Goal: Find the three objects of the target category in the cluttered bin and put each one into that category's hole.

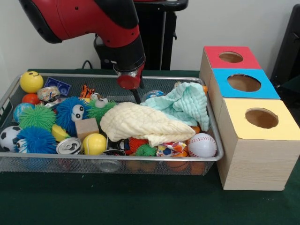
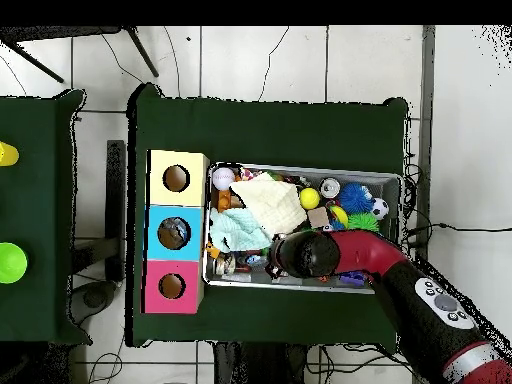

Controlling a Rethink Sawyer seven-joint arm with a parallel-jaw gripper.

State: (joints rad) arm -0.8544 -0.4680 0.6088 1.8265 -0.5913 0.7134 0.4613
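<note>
So the green worktop [image 1: 140, 206] carries a wire mesh bin [image 1: 213, 136] stuffed with toys, and just beside it a row of three wooden boxes with holes on top: the yellow box [image 1: 262, 140] nearest the camera, then the blue box [image 1: 243, 83], then the red box [image 1: 230, 57]. The red and black arm [image 1: 93, 18] comes down over the bin's far side, its pincer [image 1: 136, 96] dipping just behind the cream cloth [image 1: 140, 123] and beside the mint cloth [image 1: 185, 104]; can't tell if it's clenched or released. Well off from it, along the near edge, sit a baseball [image 1: 202, 145], a yellow tennis ball [image 1: 94, 143] and a soccer ball [image 1: 9, 138].
</note>
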